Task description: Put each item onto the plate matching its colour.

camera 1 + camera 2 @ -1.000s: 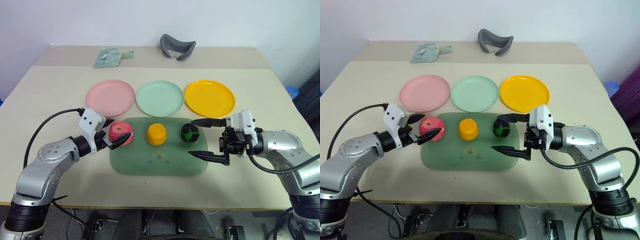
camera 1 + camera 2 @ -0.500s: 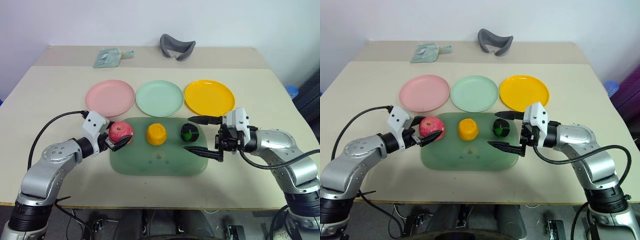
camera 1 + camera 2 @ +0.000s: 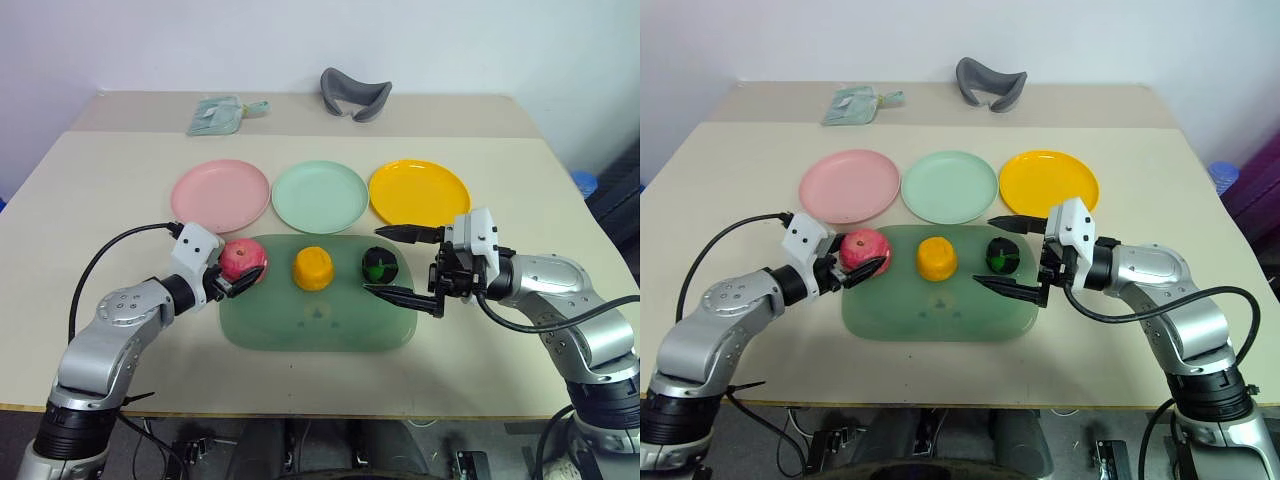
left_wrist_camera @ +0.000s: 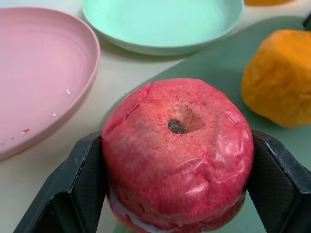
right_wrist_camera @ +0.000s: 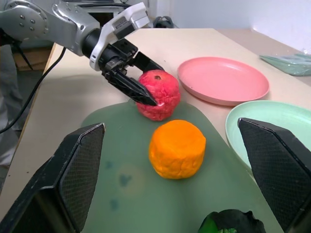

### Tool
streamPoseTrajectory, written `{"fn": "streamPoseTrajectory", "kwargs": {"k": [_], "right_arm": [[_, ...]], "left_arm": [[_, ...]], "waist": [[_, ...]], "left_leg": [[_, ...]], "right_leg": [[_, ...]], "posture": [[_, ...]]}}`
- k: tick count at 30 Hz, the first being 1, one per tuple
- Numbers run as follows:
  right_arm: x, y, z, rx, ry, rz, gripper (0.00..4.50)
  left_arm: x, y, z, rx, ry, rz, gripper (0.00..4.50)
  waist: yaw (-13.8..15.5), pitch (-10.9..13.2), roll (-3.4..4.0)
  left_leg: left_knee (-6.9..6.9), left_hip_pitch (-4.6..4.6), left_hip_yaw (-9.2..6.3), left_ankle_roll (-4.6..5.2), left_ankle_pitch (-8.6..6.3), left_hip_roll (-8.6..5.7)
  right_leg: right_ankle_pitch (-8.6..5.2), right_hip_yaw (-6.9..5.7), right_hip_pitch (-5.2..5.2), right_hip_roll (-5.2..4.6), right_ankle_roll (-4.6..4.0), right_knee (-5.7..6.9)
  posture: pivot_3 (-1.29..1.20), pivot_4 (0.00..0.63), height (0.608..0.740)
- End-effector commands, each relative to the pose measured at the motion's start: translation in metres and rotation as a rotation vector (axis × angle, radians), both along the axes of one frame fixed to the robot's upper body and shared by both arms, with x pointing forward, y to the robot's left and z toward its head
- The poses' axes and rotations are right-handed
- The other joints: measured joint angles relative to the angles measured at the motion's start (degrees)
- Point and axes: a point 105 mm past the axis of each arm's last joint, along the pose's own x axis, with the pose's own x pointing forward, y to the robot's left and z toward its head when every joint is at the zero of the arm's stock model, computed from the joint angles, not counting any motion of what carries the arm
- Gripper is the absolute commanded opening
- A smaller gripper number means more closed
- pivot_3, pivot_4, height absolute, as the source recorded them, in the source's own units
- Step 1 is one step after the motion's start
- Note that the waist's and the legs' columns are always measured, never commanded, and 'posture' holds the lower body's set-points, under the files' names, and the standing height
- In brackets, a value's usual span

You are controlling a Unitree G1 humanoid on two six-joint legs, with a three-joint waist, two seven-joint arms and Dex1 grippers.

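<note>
On the translucent green tray (image 3: 310,325) lie a red apple (image 3: 243,262), an orange lump (image 3: 313,267) and a green-and-black ball (image 3: 380,266). My left gripper (image 3: 232,272) is shut on the apple, which still rests on the tray; in the left wrist view both fingers (image 4: 85,179) press against the apple's (image 4: 177,155) sides. My right gripper (image 3: 392,262) stands wide open and level, its two fingertips flanking the ball without touching it. Behind the tray lie the pink plate (image 3: 220,195), the mint green plate (image 3: 320,196) and the yellow plate (image 3: 419,194), all bare.
A grey curved object (image 3: 355,93) and a teal packet (image 3: 220,113) lie on the far table behind the plates. A black cable (image 3: 110,255) loops over the table by my left arm. Bare tabletop surrounds the tray on both sides.
My left arm's elbow has swung inward and its fingers have drawn in against the apple. The right gripper has edged slightly toward the ball, still open.
</note>
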Motion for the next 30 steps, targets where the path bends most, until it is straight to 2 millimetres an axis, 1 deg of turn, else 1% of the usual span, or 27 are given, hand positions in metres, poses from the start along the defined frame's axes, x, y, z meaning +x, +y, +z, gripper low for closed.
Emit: {"fn": "streamPoseTrajectory", "kwargs": {"k": [1,3,4,7,9,11,14,16,17,19,22,24,26,28,30], "right_arm": [[0.001,0.001,0.011,0.019,-0.053,-0.003,4.5],[0.002,0.001,0.011,0.021,-0.056,-0.006,4.5],[0.003,0.001,0.012,0.024,-0.058,-0.008,4.5],[0.006,0.001,0.014,0.036,-0.067,-0.017,4.5],[0.008,0.001,0.015,0.042,-0.073,-0.023,4.5],[0.01,0.002,0.015,0.045,-0.076,-0.026,4.5],[0.012,0.004,0.016,0.051,-0.081,-0.028,4.5],[0.013,0.004,0.016,0.052,-0.081,-0.029,4.5],[0.013,0.003,0.016,0.052,-0.08,-0.031,4.5],[0.014,0.002,0.015,0.049,-0.078,-0.039,4.5],[0.014,0.001,0.015,0.051,-0.075,-0.049,4.5],[0.013,0.0,0.013,0.054,-0.071,-0.056,4.5],[0.012,0.0,0.012,0.059,-0.067,-0.063,4.5],[0.011,0.0,0.011,0.062,-0.065,-0.065,4.5],[0.011,0.0,0.008,0.066,-0.062,-0.069,4.5]], "left_arm": [[0.019,0.019,0.038,-0.112,-0.132,0.139,3.44],[0.033,0.036,0.056,-0.144,-0.195,0.244,3.44],[0.04,0.046,0.061,-0.158,-0.207,0.305,3.44],[0.058,0.069,0.068,-0.148,-0.233,0.435,3.44],[0.074,0.08,0.065,-0.111,-0.224,0.534,3.44],[0.089,0.079,0.065,-0.127,-0.222,0.585,3.44],[0.105,0.061,0.062,-0.164,-0.223,0.562,3.44],[0.112,0.049,0.058,-0.16,-0.218,0.536,4.36],[0.114,0.045,0.055,-0.159,-0.213,0.521,4.47],[0.117,0.038,0.052,-0.168,-0.207,0.503,4.47],[0.117,0.036,0.052,-0.186,-0.215,0.498,4.47],[0.11,0.037,0.058,-0.199,-0.242,0.461,4.47],[0.094,0.033,0.066,-0.25,-0.277,0.354,4.47],[0.082,0.027,0.071,-0.28,-0.295,0.262,4.47],[0.047,0.005,0.059,-0.266,-0.247,0.019,4.47]], "waist": [[-0.02,0.02,-0.03],[-0.02,0.02,-0.04],[0.01,0.02,-0.04],[-0.09,0.02,-0.04],[-0.01,0.02,-0.05],[0.27,0.03,-0.06],[0.82,0.11,-0.21],[1.19,0.13,-0.24],[1.31,0.13,-0.25],[1.28,0.13,-0.25],[1.15,0.13,-0.25],[1.1,0.13,-0.25],[0.84,0.13,-0.25],[0.79,0.13,-0.25],[0.73,0.13,-0.25]], "left_leg": [[0.02,-0.06,-0.02,0.0,0.0,0.0],[0.09,-0.22,-0.02,-0.01,0.01,-0.01],[0.11,-0.28,-0.02,-0.01,0.01,-0.01],[0.13,-0.33,0.01,-0.03,0.03,-0.05],[0.13,-0.33,0.02,-0.03,0.03,-0.07],[0.16,-0.34,0.02,-0.03,0.03,-0.08],[0.23,-0.41,0.02,-0.02,0.02,-0.1],[0.24,-0.48,0.03,-0.02,0.02,-0.1],[0.25,-0.49,0.04,-0.02,0.02,-0.11],[0.24,-0.5,0.06,-0.03,0.03,-0.1],[0.24,-0.5,0.07,-0.05,0.04,-0.09],[0.24,-0.5,0.07,-0.06,0.05,-0.07],[0.23,-0.5,0.07,-0.07,0.05,-0.06],[0.21,-0.5,0.07,-0.07,0.05,-0.06],[0.22,-0.5,0.06,-0.09,0.06,-0.05]], "right_leg": [[0.0,-0.01,-0.04,0.0,0.0,0.01],[0.01,-0.03,-0.19,0.01,0.01,0.06],[0.01,-0.03,-0.25,0.01,0.02,0.1],[0.01,-0.04,-0.3,0.04,0.02,0.14],[0.02,-0.05,-0.3,0.05,0.03,0.13],[0.02,-0.05,-0.31,0.08,0.04,0.14],[0.03,-0.07,-0.33,0.08,0.05,0.15],[0.04,-0.07,-0.4,0.08,0.08,0.16],[0.04,-0.07,-0.42,0.08,0.08,0.16],[0.04,-0.07,-0.47,0.09,0.08,0.17],[0.04,-0.07,-0.48,0.1,0.08,0.18],[0.04,-0.07,-0.49,0.12,0.08,0.2],[0.04,-0.06,-0.5,0.13,0.08,0.2],[0.04,-0.06,-0.51,0.11,0.08,0.21],[0.04,-0.06,-0.5,0.1,0.08,0.21]], "posture": [[0.0,0.15,0.74],[0.0,0.15,0.74],[0.0,0.15,0.74],[0.0,0.15,0.74],[0.0,0.15,0.74],[0.0,0.15,0.74],[0.0,0.15,0.74],[0.0,0.15,0.74],[0.0,0.15,0.74],[0.0,0.15,0.74],[0.0,0.15,0.74],[0.0,0.15,0.74],[0.0,0.15,0.74],[0.0,0.15,0.74],[0.0,0.15,0.74]]}}
